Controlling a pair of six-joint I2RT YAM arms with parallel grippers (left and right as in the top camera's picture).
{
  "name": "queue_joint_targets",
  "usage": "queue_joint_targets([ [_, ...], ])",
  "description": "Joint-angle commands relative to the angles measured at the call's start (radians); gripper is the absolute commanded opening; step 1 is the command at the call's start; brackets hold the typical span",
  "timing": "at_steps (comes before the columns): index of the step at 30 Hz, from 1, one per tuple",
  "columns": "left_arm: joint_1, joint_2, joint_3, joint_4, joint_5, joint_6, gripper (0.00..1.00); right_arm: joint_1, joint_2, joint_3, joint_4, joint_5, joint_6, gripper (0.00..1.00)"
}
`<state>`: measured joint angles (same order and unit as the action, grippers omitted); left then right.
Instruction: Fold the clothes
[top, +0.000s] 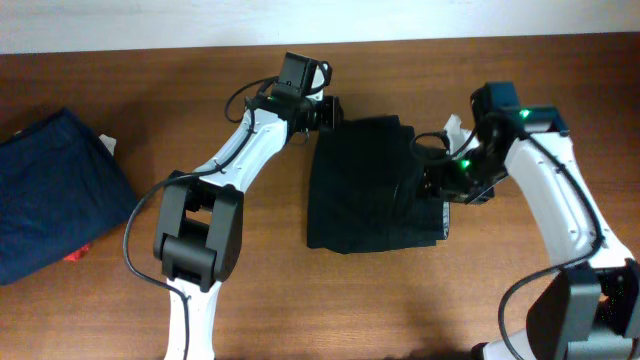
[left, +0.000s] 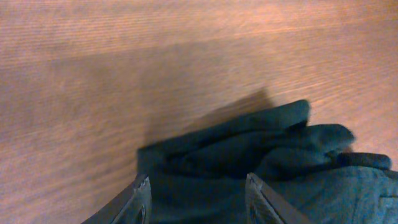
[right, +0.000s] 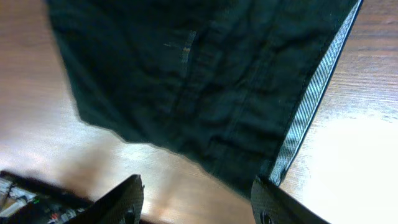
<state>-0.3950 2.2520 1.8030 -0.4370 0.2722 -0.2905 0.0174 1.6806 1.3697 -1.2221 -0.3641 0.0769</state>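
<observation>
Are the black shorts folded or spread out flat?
Folded: the shorts form one compact rectangle, with stacked layers showing at one corner.

Brown wood-grain table (top: 400, 300); pale wall (top: 150, 20) strip along far edge.

White left arm (top: 238, 150) and right arm (top: 550, 192), black joints.

Robotics lab bench seen from above: a bare wooden worktop (top: 400, 300) meets a plain white wall (top: 150, 25) along the frame's top. A cabled robot arm (top: 245, 145) stands centre-left, and a second arm (top: 545, 175) at right shows a green status light (top: 524, 113).
</observation>
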Motion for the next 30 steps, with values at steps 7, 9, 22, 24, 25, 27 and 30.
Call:
queue_joint_targets([
  [7,-0.003,0.009,0.111,0.024,0.07,0.252,0.49,-0.078,0.003,-0.104,0.059,0.012,0.169,0.72],
  [9,-0.005,0.023,0.111,0.027,0.049,0.262,0.48,-0.077,0.003,-0.127,0.056,-0.008,0.169,0.72],
  [22,-0.017,0.158,0.111,-0.109,0.044,0.262,0.1,-0.077,0.003,-0.47,0.449,-0.101,0.213,0.62],
  [24,-0.014,0.166,0.111,-0.191,0.034,0.262,0.01,-0.079,0.003,-0.485,0.487,-0.036,0.216,0.49],
  [25,-0.011,0.166,0.111,-0.258,0.02,0.262,0.0,-0.079,0.003,-0.485,0.505,0.025,0.229,0.45],
  [27,-0.002,0.166,0.111,-0.388,0.02,0.261,0.01,-0.081,0.003,-0.485,0.578,0.128,0.228,0.4],
  [30,0.006,0.166,0.111,-0.613,0.031,0.238,0.01,-0.104,0.003,-0.454,0.697,0.195,0.209,0.38],
])
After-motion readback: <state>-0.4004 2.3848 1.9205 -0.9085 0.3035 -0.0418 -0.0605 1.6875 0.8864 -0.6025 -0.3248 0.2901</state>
